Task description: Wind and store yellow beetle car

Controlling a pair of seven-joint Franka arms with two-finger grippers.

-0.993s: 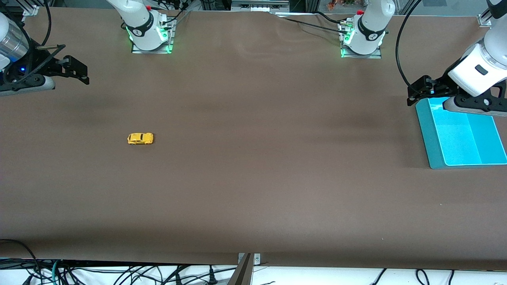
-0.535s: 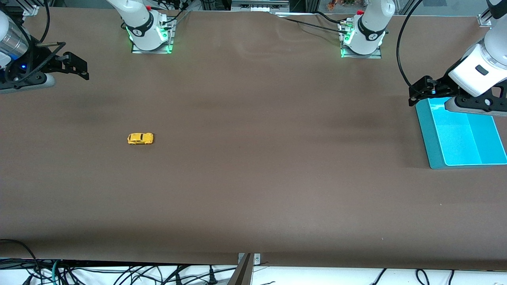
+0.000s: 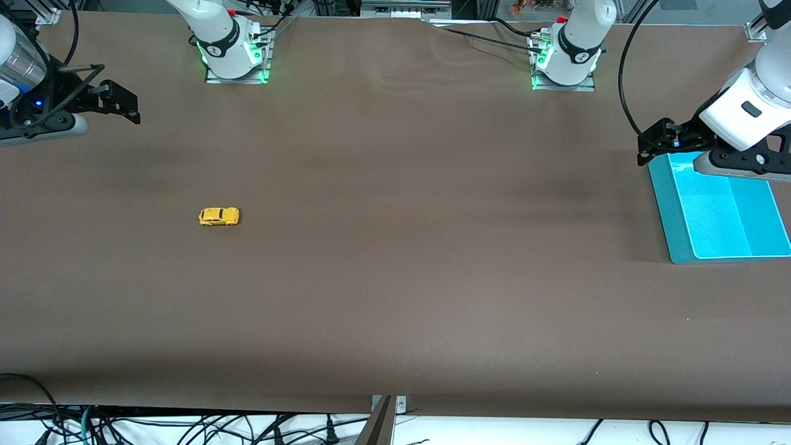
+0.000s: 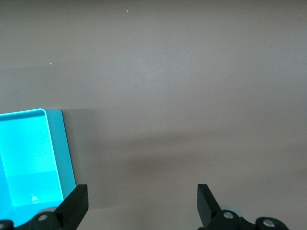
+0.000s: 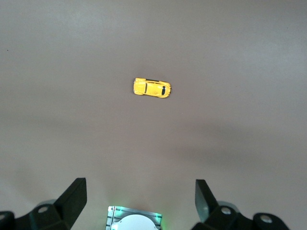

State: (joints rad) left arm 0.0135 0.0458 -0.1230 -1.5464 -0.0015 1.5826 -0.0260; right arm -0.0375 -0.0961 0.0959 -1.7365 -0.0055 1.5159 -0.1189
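Observation:
The yellow beetle car [image 3: 219, 216] sits on its wheels on the brown table toward the right arm's end, and shows in the right wrist view [image 5: 152, 88]. My right gripper [image 3: 123, 106] is open and empty. It hovers above the table at that end, well apart from the car and closer to the robot bases; its fingers frame the right wrist view [image 5: 140, 196]. My left gripper [image 3: 654, 143] is open and empty, over the edge of the teal tray [image 3: 670, 210], as the left wrist view [image 4: 142, 201] also shows.
The teal tray's rim [image 4: 60, 148] shows in the left wrist view, with nothing in it. It lies at the left arm's end of the table. Two robot bases with green lights [image 3: 235, 55] [image 3: 563, 59] stand along the table's back edge. One base shows in the right wrist view [image 5: 134, 218].
My right gripper has shifted slightly toward the robot bases. The car and the left gripper have hardly moved.

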